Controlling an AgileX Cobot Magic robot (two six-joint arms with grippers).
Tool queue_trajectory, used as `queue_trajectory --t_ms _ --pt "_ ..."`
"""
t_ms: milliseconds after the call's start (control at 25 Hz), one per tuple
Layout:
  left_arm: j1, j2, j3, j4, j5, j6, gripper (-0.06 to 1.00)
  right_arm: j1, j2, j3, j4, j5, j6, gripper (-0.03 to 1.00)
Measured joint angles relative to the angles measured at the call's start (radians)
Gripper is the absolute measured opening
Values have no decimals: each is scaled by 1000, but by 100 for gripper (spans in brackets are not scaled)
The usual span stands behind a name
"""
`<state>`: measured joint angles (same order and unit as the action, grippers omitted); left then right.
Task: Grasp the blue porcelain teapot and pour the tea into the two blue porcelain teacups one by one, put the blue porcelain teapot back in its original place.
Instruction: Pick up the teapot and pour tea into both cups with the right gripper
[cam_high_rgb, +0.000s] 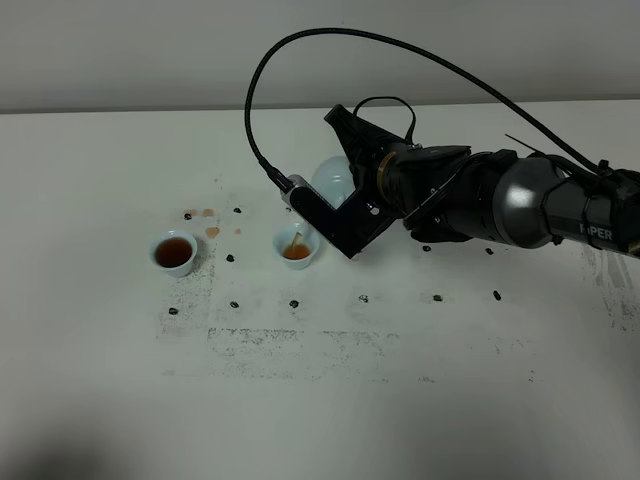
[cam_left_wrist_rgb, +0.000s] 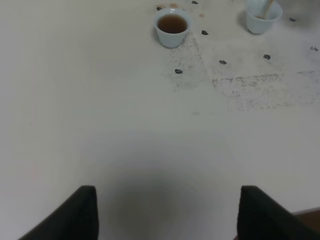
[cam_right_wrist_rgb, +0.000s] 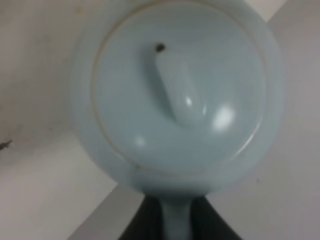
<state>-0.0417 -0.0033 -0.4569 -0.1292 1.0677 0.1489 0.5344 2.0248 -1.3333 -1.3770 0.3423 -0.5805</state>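
Note:
My right gripper (cam_high_rgb: 352, 160) is shut on the loop handle of the blue porcelain teapot (cam_high_rgb: 332, 180), which is held off the table and tipped toward the middle teacup (cam_high_rgb: 297, 246). A thin thread of tea (cam_high_rgb: 295, 240) runs into that cup. In the right wrist view the teapot (cam_right_wrist_rgb: 175, 95) fills the frame with its lid knob facing me, and the gripper (cam_right_wrist_rgb: 176, 216) clasps the handle. The other teacup (cam_high_rgb: 174, 252), further left, holds reddish-brown tea. The left wrist view shows both teacups, the full one (cam_left_wrist_rgb: 172, 27) and the one being filled (cam_left_wrist_rgb: 263, 15), far from my open left gripper (cam_left_wrist_rgb: 167, 212).
Small dark specks (cam_high_rgb: 294, 302) and grey scuffing are scattered over the white table (cam_high_rgb: 330, 410) around the cups. A few tea drips (cam_high_rgb: 211, 232) lie behind the left cup. A black cable (cam_high_rgb: 300, 40) arcs above the right arm.

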Motion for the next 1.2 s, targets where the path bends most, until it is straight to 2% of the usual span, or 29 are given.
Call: queue_trajectory --t_ms 200,600,800,1200 --pt "0 0 0 0 0 0 60 0 0 0 -73 -2 60 8" --pt "0 0 0 0 0 0 60 0 0 0 -280 31 260 8" --pt "0 0 0 0 0 0 60 0 0 0 -311 31 306 8" --pt "0 0 0 0 0 0 60 0 0 0 -330 32 310 8"
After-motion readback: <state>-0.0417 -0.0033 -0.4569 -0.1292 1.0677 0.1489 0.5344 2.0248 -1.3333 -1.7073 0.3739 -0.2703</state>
